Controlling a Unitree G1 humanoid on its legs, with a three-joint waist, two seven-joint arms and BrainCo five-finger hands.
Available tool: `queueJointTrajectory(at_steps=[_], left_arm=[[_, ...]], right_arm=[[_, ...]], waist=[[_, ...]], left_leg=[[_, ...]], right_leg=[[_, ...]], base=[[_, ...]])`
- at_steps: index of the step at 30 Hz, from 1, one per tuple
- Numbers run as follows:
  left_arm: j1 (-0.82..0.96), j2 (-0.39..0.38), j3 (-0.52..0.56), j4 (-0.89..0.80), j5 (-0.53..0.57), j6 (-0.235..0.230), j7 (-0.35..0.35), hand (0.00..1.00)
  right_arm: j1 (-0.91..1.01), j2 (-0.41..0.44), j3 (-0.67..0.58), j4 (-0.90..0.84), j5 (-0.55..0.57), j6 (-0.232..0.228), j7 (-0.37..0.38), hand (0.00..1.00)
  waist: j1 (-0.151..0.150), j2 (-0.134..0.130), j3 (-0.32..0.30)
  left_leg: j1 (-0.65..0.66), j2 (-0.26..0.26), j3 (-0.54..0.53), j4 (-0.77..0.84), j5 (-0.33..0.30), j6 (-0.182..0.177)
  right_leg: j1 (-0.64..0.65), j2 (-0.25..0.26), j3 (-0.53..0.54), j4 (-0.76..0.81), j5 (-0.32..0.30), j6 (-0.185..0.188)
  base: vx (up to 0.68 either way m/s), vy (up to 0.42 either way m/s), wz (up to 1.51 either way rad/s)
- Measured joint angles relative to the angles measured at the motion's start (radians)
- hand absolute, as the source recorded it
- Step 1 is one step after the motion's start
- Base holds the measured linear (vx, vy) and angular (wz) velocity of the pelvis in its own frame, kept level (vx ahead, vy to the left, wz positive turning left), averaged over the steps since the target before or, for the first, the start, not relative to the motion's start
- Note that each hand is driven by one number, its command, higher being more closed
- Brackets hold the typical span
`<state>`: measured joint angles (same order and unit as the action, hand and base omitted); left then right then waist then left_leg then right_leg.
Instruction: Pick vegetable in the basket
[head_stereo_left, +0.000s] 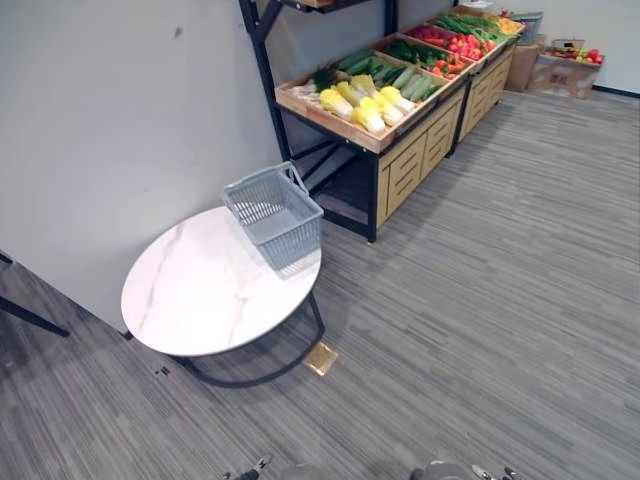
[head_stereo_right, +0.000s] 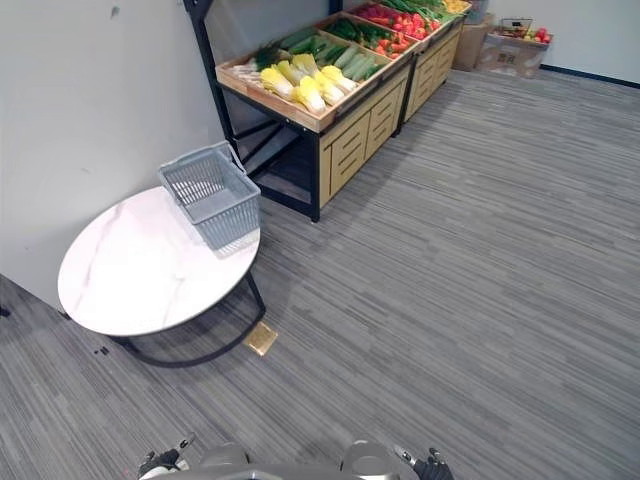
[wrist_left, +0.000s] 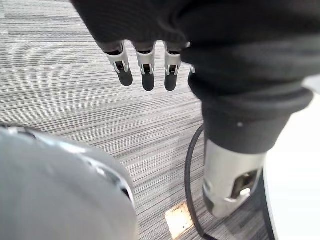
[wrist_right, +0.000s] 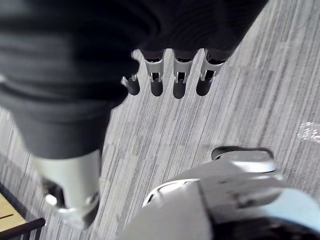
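Observation:
An empty grey-blue plastic basket (head_stereo_left: 290, 238) stands on the far edge of a round white marble table (head_stereo_left: 195, 295), its handle standing up. Behind it a wooden produce stand (head_stereo_left: 405, 160) runs along the wall. Its crates hold yellow-white cabbages (head_stereo_left: 365, 105), green cucumbers (head_stereo_left: 415, 85), leafy greens (head_stereo_left: 330, 75) and red tomatoes (head_stereo_left: 455, 62). My left hand (wrist_left: 145, 70) hangs over the carpet with straight fingers and holds nothing. My right hand (wrist_right: 175, 80) hangs the same way, open, far from both the basket and the stand.
A grey wall (head_stereo_left: 120, 120) runs behind the table and the stand. Cardboard boxes (head_stereo_left: 565, 72) with fruit sit at the back right. A small brass floor plate (head_stereo_left: 321, 358) lies by the table's black base. Striped grey carpet (head_stereo_left: 480, 300) spreads to the right.

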<state>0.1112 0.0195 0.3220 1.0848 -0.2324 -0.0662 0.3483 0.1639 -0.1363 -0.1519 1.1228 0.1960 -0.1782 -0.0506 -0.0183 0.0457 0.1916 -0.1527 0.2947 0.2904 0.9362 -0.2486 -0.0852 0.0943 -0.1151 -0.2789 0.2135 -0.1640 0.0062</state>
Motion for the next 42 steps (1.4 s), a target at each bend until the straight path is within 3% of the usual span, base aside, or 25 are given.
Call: queueJointTrajectory(at_steps=[2, 4, 5, 7, 9, 12, 14, 15, 16, 17, 18, 19, 20, 22, 24, 26, 28, 30, 31, 32, 33, 34, 35, 39, 42], left_arm=[[0.022, 0.019, -0.021, 0.014, 0.023, 0.028, -0.004, 0.0], [0.053, 0.018, -0.067, 0.029, 0.052, 0.052, -0.004, 0.0], [0.07, 0.023, -0.1, 0.05, 0.058, 0.07, -0.007, 0.0], [0.075, 0.044, -0.123, 0.042, 0.06, 0.068, 0.001, 0.0], [0.073, 0.049, -0.127, 0.037, 0.06, 0.07, 0.002, 0.0], [0.082, 0.052, -0.12, 0.051, 0.06, 0.07, 0.012, 0.0], [0.086, 0.053, -0.119, 0.057, 0.06, 0.073, 0.027, 0.0], [0.087, 0.056, -0.118, 0.067, 0.062, 0.085, 0.037, 0.0], [0.086, 0.065, -0.118, 0.067, 0.089, 0.098, 0.042, 0.0], [0.083, 0.074, -0.119, 0.066, 0.099, 0.098, 0.044, 0.0], [0.078, 0.102, -0.12, 0.064, 0.099, 0.1, 0.047, 0.0], [0.075, 0.108, -0.13, 0.049, 0.096, 0.097, 0.053, 0.0], [0.075, 0.108, -0.136, 0.036, 0.092, 0.097, 0.061, 0.0], [0.026, 0.114, -0.164, 0.002, 0.021, 0.074, 0.078, 0.0], [-0.013, 0.109, -0.174, -0.013, -0.005, 0.039, 0.075, 0.0], [-0.043, 0.101, -0.18, -0.029, -0.036, 0.013, 0.069, 0.0], [-0.048, 0.099, -0.187, -0.051, -0.039, -0.016, 0.069, 0.0], [-0.04, 0.09, -0.179, -0.045, -0.039, -0.019, 0.068, 0.0], [-0.032, 0.087, -0.169, -0.043, -0.039, -0.019, 0.069, 0.0], [-0.022, 0.08, -0.154, -0.032, -0.039, -0.017, 0.069, 0.0], [-0.006, 0.054, -0.138, -0.02, -0.039, -0.011, 0.07, 0.0], [0.002, 0.02, -0.097, -0.017, -0.037, -0.004, 0.08, 0.0], [0.005, 0.012, -0.081, -0.011, -0.036, 0.005, 0.083, 0.0], [0.031, 0.006, -0.029, 0.014, -0.03, 0.076, 0.121, 0.0], [0.055, 0.006, -0.013, 0.029, -0.03, 0.076, 0.124, 0.0]], right_arm=[[-0.025, 0.013, -0.009, 0.014, 0.0, -0.009, -0.001, 0.0], [-0.023, 0.006, -0.02, 0.01, 0.0, -0.017, -0.003, 0.0], [-0.028, 0.004, -0.022, 0.021, 0.0, -0.012, -0.01, 0.0], [-0.035, 0.014, 0.004, 0.019, 0.0, -0.021, -0.011, 0.0], [-0.049, 0.02, 0.011, 0.024, 0.0, -0.028, -0.009, 0.0], [-0.076, 0.028, 0.015, 0.026, -0.004, -0.043, -0.007, 0.0], [-0.082, 0.026, 0.032, 0.023, -0.028, -0.049, -0.006, 0.0], [-0.079, 0.026, 0.031, 0.023, -0.031, -0.052, -0.007, 0.0], [-0.081, 0.024, 0.031, 0.018, -0.031, -0.051, -0.007, 0.0], [-0.08, 0.032, 0.031, 0.014, -0.032, -0.05, -0.008, 0.0], [-0.068, 0.048, 0.034, 0.014, -0.034, -0.046, -0.006, 0.0], [-0.05, 0.057, 0.042, 0.013, -0.041, -0.046, -0.005, 0.0], [-0.046, 0.054, 0.044, 0.008, -0.042, -0.05, -0.005, 0.0], [-0.05, 0.052, 0.068, -0.015, -0.039, -0.048, -0.01, 0.0], [-0.054, 0.035, 0.097, -0.024, -0.039, -0.046, -0.012, 0.0], [-0.052, 0.026, 0.104, -0.039, -0.04, -0.044, -0.013, 0.0], [-0.042, 0.026, 0.119, -0.039, -0.043, -0.049, -0.009, 0.0], [-0.039, 0.026, 0.119, -0.039, -0.044, -0.051, -0.007, 0.0], [-0.035, 0.028, 0.119, -0.038, -0.044, -0.051, -0.006, 0.0], [-0.032, 0.025, 0.118, -0.037, -0.044, -0.051, -0.004, 0.0], [-0.027, 0.005, 0.118, -0.041, -0.045, -0.052, -0.003, 0.0], [-0.038, -0.014, 0.118, -0.046, -0.055, -0.051, -0.003, 0.0], [-0.046, -0.022, 0.118, -0.045, -0.064, -0.05, -0.003, 0.0], [-0.075, -0.031, 0.123, -0.008, -0.099, -0.032, -0.004, 0.0], [-0.066, -0.025, 0.132, 0.009, -0.079, -0.028, -0.02, 0.0]], waist=[[0.003, -0.024, 0.015], [0.002, -0.001, 0.017], [0.009, 0.01, 0.022], [0.023, -0.029, 0.027], [0.051, -0.044, 0.039], [0.057, -0.056, 0.043], [0.059, -0.064, 0.035], [0.049, -0.074, 0.018], [0.048, -0.082, 0.006], [0.045, -0.109, 0.009], [0.045, -0.155, 0.009], [0.042, -0.159, -0.001], [0.038, -0.151, -0.005], [0.025, -0.141, -0.007], [0.016, -0.122, 0.004], [0.013, -0.111, 0.01], [-0.005, -0.108, 0.011], [-0.004, -0.109, 0.012], [-0.002, -0.111, 0.012], [-0.001, -0.092, 0.018], [-0.002, -0.072, 0.014], [0.0, -0.04, 0.02], [0.004, -0.031, 0.02], [0.023, -0.03, 0.02], [0.023, -0.036, 0.023]], left_leg=[[-0.038, -0.06, 0.057, -0.271, 0.007, 0.002], [-0.039, -0.099, 0.048, -0.6, 0.149, 0.015], [-0.025, -0.124, 0.035, -0.67, 0.254, 0.074], [-0.022, -0.16, 0.031, -0.701, 0.24, 0.072], [-0.07, -0.161, 0.026, -0.611, 0.174, 0.075], [-0.051, -0.163, 0.057, -0.542, 0.101, 0.078], [0.023, -0.198, 0.088, -0.604, 0.092, 0.084], [0.054, -0.218, 0.094, -0.645, 0.088, 0.091], [0.09, -0.237, 0.11, -0.654, 0.075, 0.106], [0.108, -0.257, 0.11, -0.652, 0.065, 0.109], [0.16, -0.295, 0.102, -0.676, 0.055, 0.106], [0.213, -0.311, 0.075, -0.725, 0.056, 0.107], [0.236, -0.31, 0.061, -0.747, 0.058, 0.111], [0.268, -0.292, 0.003, -0.781, 0.063, 0.124], [0.29, -0.261, -0.026, -0.799, 0.057, 0.117], [0.318, -0.237, -0.047, -0.801, 0.049, 0.095], [0.34, -0.213, -0.111, -0.788, 0.012, 0.053], [0.365, -0.199, -0.163, -0.77, -0.035, 0.014], [0.376, -0.195, -0.182, -0.76, -0.054, -0.002], [0.403, -0.17, -0.213, -0.752, -0.083, -0.016], [0.417, -0.136, -0.245, -0.758, -0.09, -0.038], [0.417, -0.102, -0.267, -0.757, -0.082, -0.043], [0.414, -0.092, -0.273, -0.759, -0.066, -0.049], [0.304, -0.05, -0.276, -0.607, 0.053, -0.042], [0.202, -0.006, -0.212, -0.448, 0.116, -0.068]], right_leg=[[0.055, -0.058, -0.013, -0.019, -0.017, 0.051], [0.088, -0.068, -0.027, -0.018, -0.058, 0.116], [0.129, -0.071, -0.024, -0.027, -0.081, 0.136], [0.135, -0.058, -0.017, -0.046, -0.082, 0.131], [0.147, -0.034, -0.013, -0.089, -0.079, 0.107], [0.181, -0.056, 0.027, -0.095, -0.056, 0.114], [0.157, -0.096, 0.063, 0.008, -0.056, 0.114], [0.105, -0.128, 0.068, 0.152, -0.058, 0.115], [-0.006, -0.187, 0.074, 0.431, -0.054, 0.113], [-0.049, -0.222, 0.074, 0.544, -0.02, 0.098], [-0.083, -0.28, 0.072, 0.662, 0.065, 0.094], [-0.114, -0.296, 0.083, 0.743, 0.21, 0.09], [-0.137, -0.296, 0.086, 0.778, 0.281, 0.086], [-0.23, -0.281, 0.023, 0.801, -0.003, 0.082], [-0.283, -0.226, -0.044, 0.614, -0.062, 0.072], [-0.322, -0.167, -0.034, 0.38, -0.043, 0.093], [-0.331, -0.1, 0.092, 0.045, 0.061, 0.115], [-0.321, -0.086, 0.184, -0.071, 0.098, 0.127], [-0.307, -0.086, 0.204, -0.074, 0.095, 0.127], [-0.291, -0.072, 0.208, -0.036, 0.159, 0.143], [-0.298, -0.043, 0.202, 0.051, 0.158, 0.143], [-0.323, -0.034, 0.17, 0.16, 0.113, 0.103], [-0.332, -0.034, 0.155, 0.191, 0.086, 0.093], [-0.292, -0.038, 0.06, 0.206, 0.011, 0.056], [-0.172, -0.037, -0.043, 0.114, 0.019, 0.029]], base=[[0.4, 0.176, 0.06], [0.35, 0.252, 0.3], [0.34, 0.235, 0.38], [0.31, 0.133, 0.43], [0.26, 0.033, 0.15], [0.25, 0.099, -0.18], [0.2, 0.105, -0.38], [0.24, 0.108, -0.13], [0.2, 0.083, -0.03], [0.22, 0.056, 0.08], [0.26, 0.054, 0.25], [0.26, 0.054, 0.32], [0.4, 0.062, 0.44], [0.36, 0.014, 0.59], [0.25, -0.039, 0.47], [0.32, -0.109, 0.5], [0.4, -0.22, 0.82], [0.37, -0.289, 0.78], [0.45, -0.401, 0.84], [0.47, -0.415, 0.94], [0.61, -0.56, 1.24], [0.42, -0.384, 1.11], [0.38, -0.37, 0.8], [0.3, -0.337, 0.62], [0.23, -0.196, 0.8]])
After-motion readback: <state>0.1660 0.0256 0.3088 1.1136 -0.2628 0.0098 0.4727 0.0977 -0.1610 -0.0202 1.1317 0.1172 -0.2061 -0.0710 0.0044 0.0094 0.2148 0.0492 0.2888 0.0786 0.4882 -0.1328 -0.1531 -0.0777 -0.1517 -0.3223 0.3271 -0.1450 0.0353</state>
